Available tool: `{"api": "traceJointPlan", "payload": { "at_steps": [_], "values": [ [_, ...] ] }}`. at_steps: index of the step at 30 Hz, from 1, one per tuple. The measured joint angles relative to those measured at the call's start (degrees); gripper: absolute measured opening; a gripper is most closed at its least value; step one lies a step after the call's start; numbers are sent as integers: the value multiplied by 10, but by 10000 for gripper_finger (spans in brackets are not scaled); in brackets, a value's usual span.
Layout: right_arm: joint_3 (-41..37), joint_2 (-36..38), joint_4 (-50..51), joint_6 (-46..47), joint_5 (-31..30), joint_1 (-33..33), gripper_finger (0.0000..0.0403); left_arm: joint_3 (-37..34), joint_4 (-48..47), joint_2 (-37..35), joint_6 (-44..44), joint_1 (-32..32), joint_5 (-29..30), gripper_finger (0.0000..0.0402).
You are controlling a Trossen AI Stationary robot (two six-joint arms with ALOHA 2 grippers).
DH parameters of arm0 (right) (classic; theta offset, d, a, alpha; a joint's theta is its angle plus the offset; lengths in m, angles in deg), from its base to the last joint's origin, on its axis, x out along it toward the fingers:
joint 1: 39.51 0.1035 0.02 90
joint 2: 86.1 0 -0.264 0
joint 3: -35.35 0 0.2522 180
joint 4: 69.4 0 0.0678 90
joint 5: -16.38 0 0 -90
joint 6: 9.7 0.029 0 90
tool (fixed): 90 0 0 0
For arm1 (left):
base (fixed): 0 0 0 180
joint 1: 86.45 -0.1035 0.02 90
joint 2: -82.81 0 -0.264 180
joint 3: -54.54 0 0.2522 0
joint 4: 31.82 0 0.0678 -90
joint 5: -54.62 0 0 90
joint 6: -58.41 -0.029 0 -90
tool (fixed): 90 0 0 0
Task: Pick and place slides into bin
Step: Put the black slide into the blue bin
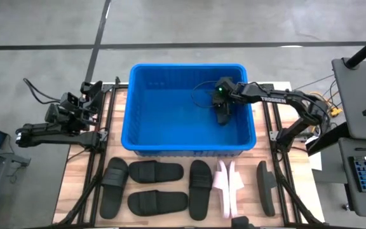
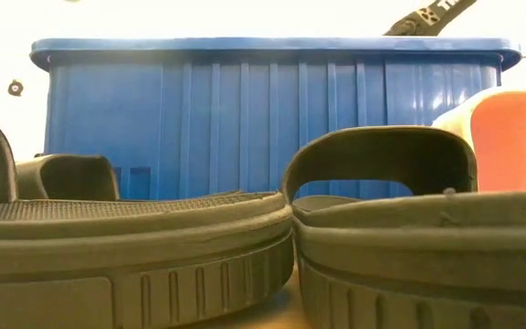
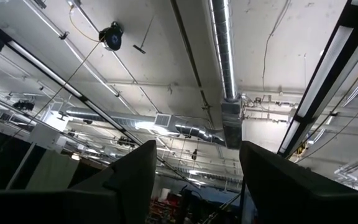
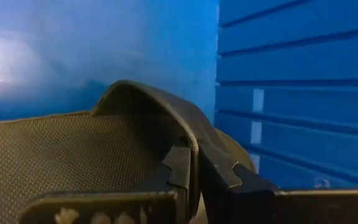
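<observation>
Right gripper point(image 1: 223, 107): reached into the bin point(image 1: 146, 145), at about 2 o'clock of the tub's floor, near its right wall; fingers point(image 4: 179, 168) pinched tight on the strap of a black slide point(image 4: 61, 155), whose textured footbed fills the right wrist view against the blue ribbed wall; in the high view this held slide point(image 1: 223, 116) shows only as a dark shape under the gripper. Left gripper point(image 1: 89, 94): parked off the table's left edge at about 9 o'clock of the bin, pointed up at the ceiling; its two fingers point(image 3: 129, 171) stand apart with a clear gap and nothing between them. Bin: large bright blue tub, centred at the far half of the table; apart from the right gripper and its slide, only bare blue floor shows inside. Slides on the table, in a row at 6 o'clock of the bin: black slide point(image 1: 114, 184) at the left end, two black slides point(image 1: 156, 172) point(image 1: 157, 202) lying crosswise beside it, one black slide point(image 1: 200, 189) lengthwise, a pale pink pair point(image 1: 229, 187) standing on edge and touching each other, and one black slide point(image 1: 266, 187) on edge at the right end. In the low view two black slides point(image 2: 126, 247) point(image 2: 427, 247) lie closest, touching, with the bin's ribbed wall behind them.
</observation>
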Motion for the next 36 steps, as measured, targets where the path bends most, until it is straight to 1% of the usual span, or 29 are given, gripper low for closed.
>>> {"api": "traceJointPlan", "payload": {
  "at_steps": [9,17,20,24,29,33,36],
  "values": [
    [0,-16,-49,-11,-4,0,13,0,-3,1,1,0,0,217],
    [-4,-17,-51,-16,1,-13,13,0,-4,1,1,0,0,217],
    [-5,-17,-46,-33,0,-15,19,0,-5,1,1,0,0,217],
    [-5,-17,-43,-32,-2,-15,49,-1,-11,0,1,0,0,217],
    [1,-17,-15,5,-3,-15,108,-1,-13,0,2,0,0,217],
    [12,-18,36,54,-3,-16,159,-1,-13,0,2,0,0,217],
    [27,-18,84,93,-2,-15,188,-1,-13,0,2,0,0,217]
  ]
}}
